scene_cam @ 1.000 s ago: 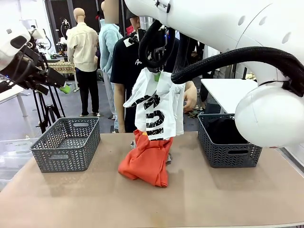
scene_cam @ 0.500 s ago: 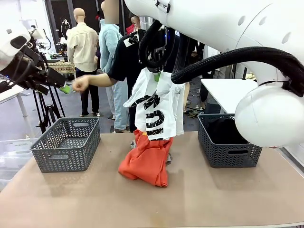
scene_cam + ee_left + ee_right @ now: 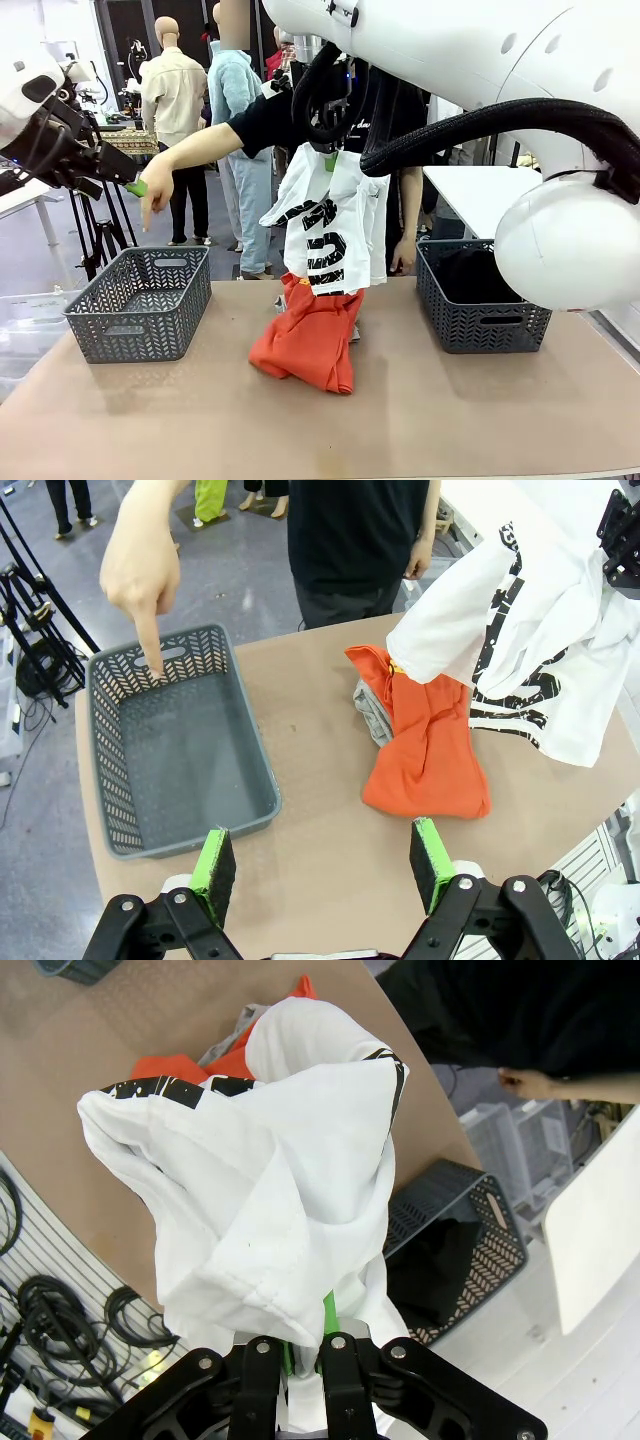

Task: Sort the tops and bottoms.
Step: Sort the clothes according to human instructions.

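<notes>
Jaws of the right gripper are pinched on a bunched fold of the white tee with black print, which hangs above the middle of the tan table, its lower edge reaching the crumpled bright orange garment that lies there partly over a light grey garment. Left gripper is held high off the table's left side, jaws spread with nothing between them. A person's hand points one finger down over the dark grey lattice plastic basket at the left; a matching basket at the right holds dark cloth.
</notes>
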Robot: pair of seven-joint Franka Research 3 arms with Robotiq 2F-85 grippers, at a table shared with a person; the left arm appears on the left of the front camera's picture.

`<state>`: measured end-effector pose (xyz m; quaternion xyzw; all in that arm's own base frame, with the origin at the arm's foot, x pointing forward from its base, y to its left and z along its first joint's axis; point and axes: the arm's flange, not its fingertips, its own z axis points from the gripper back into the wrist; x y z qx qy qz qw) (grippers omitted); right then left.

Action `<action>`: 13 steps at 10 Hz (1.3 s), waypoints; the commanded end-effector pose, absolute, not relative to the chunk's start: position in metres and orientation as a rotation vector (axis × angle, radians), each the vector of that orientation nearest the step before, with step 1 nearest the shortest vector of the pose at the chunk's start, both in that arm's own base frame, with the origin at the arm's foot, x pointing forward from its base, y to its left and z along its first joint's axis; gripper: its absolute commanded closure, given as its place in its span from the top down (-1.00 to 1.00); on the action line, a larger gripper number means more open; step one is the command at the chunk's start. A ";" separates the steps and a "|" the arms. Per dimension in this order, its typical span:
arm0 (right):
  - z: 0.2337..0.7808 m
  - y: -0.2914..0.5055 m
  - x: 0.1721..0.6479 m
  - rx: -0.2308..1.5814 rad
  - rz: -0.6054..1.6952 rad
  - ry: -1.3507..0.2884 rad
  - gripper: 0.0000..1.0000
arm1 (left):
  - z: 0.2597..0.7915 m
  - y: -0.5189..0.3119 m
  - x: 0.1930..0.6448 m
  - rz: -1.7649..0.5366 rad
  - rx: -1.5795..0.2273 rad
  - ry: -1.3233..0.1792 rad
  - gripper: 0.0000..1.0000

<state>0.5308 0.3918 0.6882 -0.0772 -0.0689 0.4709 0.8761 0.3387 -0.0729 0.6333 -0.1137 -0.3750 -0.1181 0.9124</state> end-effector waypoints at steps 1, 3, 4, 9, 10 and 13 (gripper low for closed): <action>0.690 0.392 0.531 -0.161 0.985 -0.151 -1.00 | 0.635 -0.071 0.339 -0.246 -0.224 -0.764 0.83; 0.690 0.392 0.531 -0.161 0.985 -0.151 -1.00 | 0.635 -0.071 0.339 -0.246 -0.224 -0.764 0.83; 0.690 0.392 0.531 -0.161 0.985 -0.151 -1.00 | 0.635 -0.071 0.339 -0.246 -0.224 -0.764 0.83; 0.690 0.392 0.531 -0.161 0.985 -0.151 -1.00 | 0.635 -0.071 0.339 -0.246 -0.224 -0.764 0.83; 0.690 0.392 0.531 -0.161 0.985 -0.151 -1.00 | 0.635 -0.071 0.339 -0.246 -0.224 -0.764 0.83; 0.690 0.392 0.531 -0.161 0.985 -0.151 -1.00 | 0.633 -0.073 0.339 -0.243 -0.234 -0.773 0.83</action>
